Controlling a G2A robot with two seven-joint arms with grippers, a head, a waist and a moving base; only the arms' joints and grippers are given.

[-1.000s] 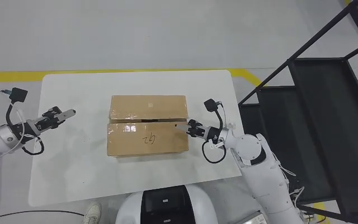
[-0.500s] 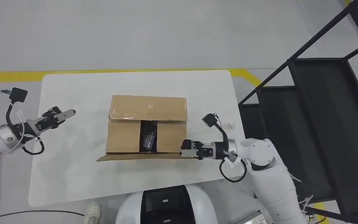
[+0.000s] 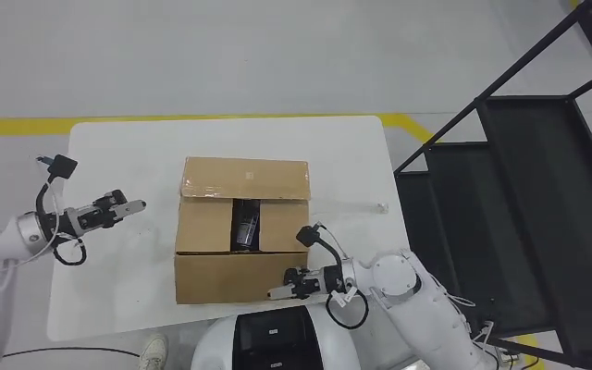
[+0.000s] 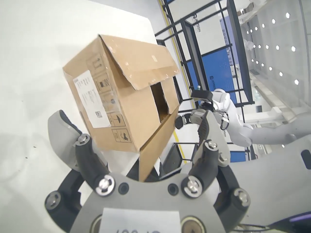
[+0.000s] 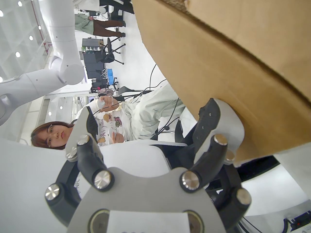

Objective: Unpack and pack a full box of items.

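Observation:
The cardboard box (image 3: 242,222) stands mid-table. Its far flap (image 3: 245,178) lies shut, while its near flap (image 3: 239,277) hangs folded out over the front side. Through the gap between two inner flaps a dark item (image 3: 245,226) shows. My right gripper (image 3: 280,292) is open at the table's front edge, just over the near flap's right corner. In the right wrist view the flap (image 5: 218,37) lies against the outer side of one finger (image 5: 209,115), with nothing between the fingers. My left gripper (image 3: 130,204) hangs open left of the box (image 4: 116,86), pointed at it and apart from it.
The white table (image 3: 120,287) has free room on both sides of the box. A small white object (image 3: 379,205) lies near the right edge. A black metal staircase (image 3: 518,176) stands right of the table.
The right gripper swung from the box's right side to the table's front edge, and the near flap went from shut to folded down. The left gripper moved a little toward the box.

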